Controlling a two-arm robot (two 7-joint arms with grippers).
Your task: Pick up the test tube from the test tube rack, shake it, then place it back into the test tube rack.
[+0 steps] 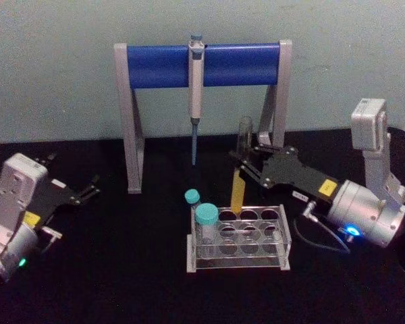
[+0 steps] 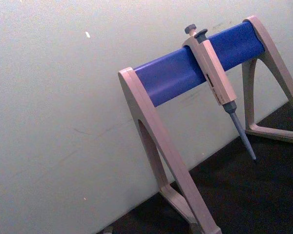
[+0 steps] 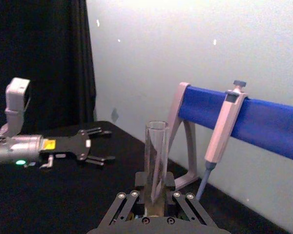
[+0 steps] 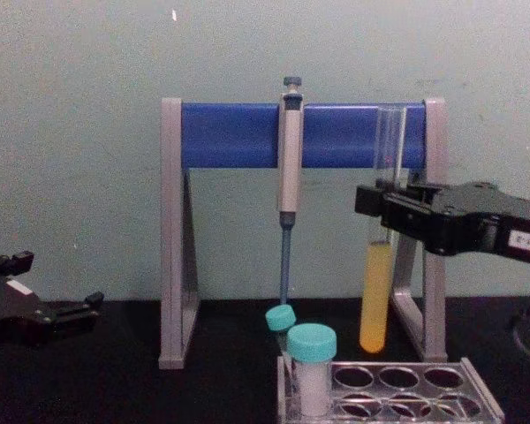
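While the right gripper [image 1: 246,164] reaches in from the right with its jaws clenched on the test tube [image 1: 238,190], the tube hangs upright and clear of the test tube rack [image 1: 246,258], its rounded bottom just above the rack's far side. Yellow liquid fills the tube's lower part. The rack stands on the black bench [image 1: 121,270], with two teal-capped tubes [image 1: 206,216] at its left end. Beyond it, a pipette [image 1: 196,101] hangs from the blue bar of the pipette stand [image 1: 162,64]. The left gripper [image 1: 88,189] sits at the left of the bench, jaws released and empty, well apart from the rack.
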